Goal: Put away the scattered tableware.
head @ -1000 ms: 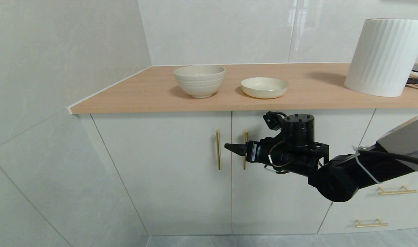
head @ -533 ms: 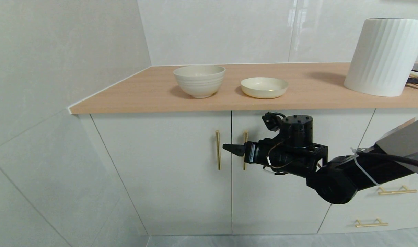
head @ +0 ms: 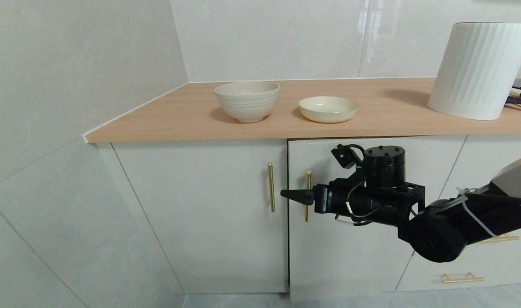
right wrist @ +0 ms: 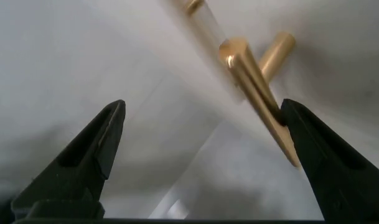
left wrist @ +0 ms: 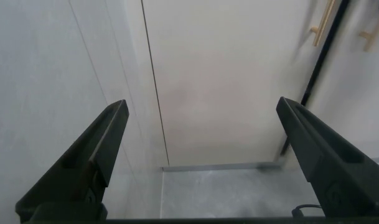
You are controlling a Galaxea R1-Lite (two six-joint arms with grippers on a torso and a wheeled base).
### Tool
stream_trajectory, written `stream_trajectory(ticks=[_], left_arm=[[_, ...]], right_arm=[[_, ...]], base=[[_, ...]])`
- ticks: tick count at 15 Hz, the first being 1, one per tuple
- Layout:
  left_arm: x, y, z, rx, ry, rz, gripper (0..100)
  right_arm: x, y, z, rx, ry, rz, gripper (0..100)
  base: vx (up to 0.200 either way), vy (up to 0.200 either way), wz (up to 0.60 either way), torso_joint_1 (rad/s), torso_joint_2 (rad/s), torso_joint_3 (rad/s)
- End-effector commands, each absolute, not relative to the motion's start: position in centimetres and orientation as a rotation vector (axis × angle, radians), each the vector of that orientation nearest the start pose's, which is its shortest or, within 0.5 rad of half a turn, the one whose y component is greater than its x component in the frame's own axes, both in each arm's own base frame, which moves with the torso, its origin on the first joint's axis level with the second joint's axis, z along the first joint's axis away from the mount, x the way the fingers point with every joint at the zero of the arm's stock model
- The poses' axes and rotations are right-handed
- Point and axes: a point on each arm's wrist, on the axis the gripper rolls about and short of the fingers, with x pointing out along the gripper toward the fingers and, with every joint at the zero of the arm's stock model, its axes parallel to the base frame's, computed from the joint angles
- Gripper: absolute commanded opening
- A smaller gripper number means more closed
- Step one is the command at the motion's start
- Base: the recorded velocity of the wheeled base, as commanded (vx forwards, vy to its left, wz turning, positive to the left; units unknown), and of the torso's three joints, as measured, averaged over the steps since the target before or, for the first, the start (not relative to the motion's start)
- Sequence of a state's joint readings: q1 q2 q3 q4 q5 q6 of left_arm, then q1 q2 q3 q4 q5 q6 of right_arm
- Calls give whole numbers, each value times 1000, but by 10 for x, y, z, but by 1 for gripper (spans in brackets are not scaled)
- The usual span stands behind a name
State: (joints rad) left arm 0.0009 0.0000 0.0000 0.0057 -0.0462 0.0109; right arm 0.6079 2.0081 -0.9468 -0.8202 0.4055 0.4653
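- The deep bowl [head: 247, 101] and the flat dish [head: 328, 108] sit side by side on the worktop [head: 179, 119]. They are close together but not touching. Nothing is put away yet.
- The right door [head: 350, 256] of the cupboard under them is open just a crack. There is a dark gap along its edge by the shut left door [head: 200, 214].
- The right end effector [head: 295, 194] is at the gold handle [head: 307, 196] of that door. Its fingers are spread wide, and the handle sits between them, close to one finger. It looks hooked, not pinched.
- The left end effector [left wrist: 201, 155] is down low by the cupboard front. Its fingers are wide apart and it holds nothing.
- I think this is only the start. The door needs to swing wide, and then the bowl and the dish have to go inside.
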Motion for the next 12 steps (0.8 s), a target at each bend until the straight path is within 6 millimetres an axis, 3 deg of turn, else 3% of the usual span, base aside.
stream_trajectory(ticks=[1, 12], left_arm=[[-23, -1, 75, 11, 6, -45, 100], [-23, -1, 75, 11, 6, -45, 100]], right_arm=[[292, 214, 143, 400, 470, 970, 100], [262, 196, 152, 397, 504, 1061, 100]], base=[[0, 0, 0, 0, 0, 0], [0, 0, 0, 0, 0, 0]])
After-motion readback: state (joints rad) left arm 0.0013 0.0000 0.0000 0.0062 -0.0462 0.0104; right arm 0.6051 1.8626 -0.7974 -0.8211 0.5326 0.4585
